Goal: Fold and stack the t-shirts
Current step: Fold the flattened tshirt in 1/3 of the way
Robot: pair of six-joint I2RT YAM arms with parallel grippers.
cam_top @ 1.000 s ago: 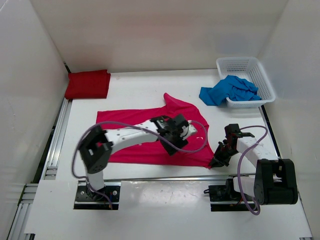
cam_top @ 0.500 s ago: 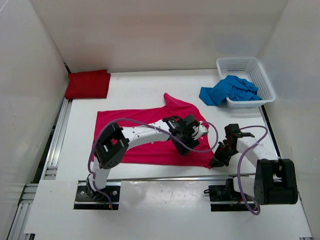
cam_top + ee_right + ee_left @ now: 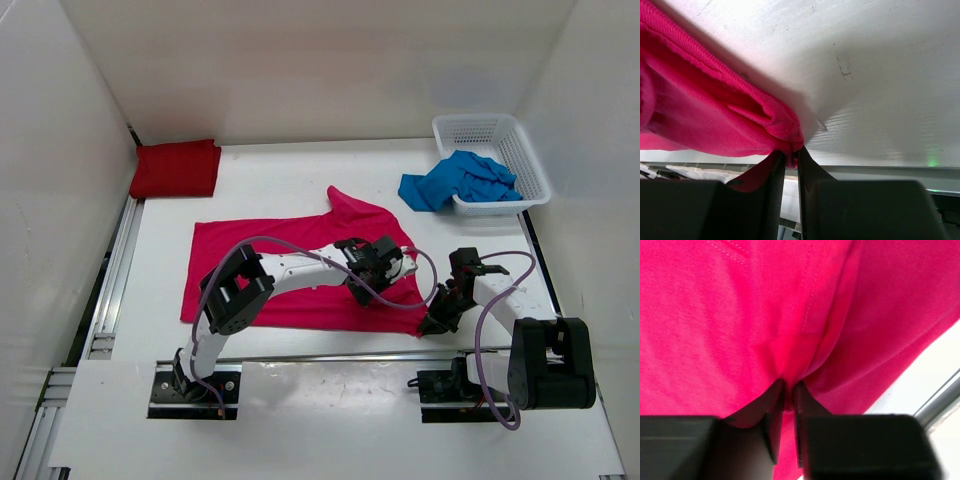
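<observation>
The left gripper (image 3: pixel 788 390) pinches a fold of the pink shirt (image 3: pixel 215 245); the right gripper (image 3: pixel 790 157) nips its five o'clock corner, probably to fold it.

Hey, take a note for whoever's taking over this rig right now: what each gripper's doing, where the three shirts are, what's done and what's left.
Grippers: the left gripper is shut on a pinch of the pink t-shirt; the right gripper is shut on that shirt's near right corner.
Things: the pink t-shirt lies spread mid-table; the red t-shirt sits folded at the far left corner; the blue t-shirt is crumpled, spilling from the white basket at far right.
Done: red folded.
Left: fold pink and blue, then stack all three.
</observation>
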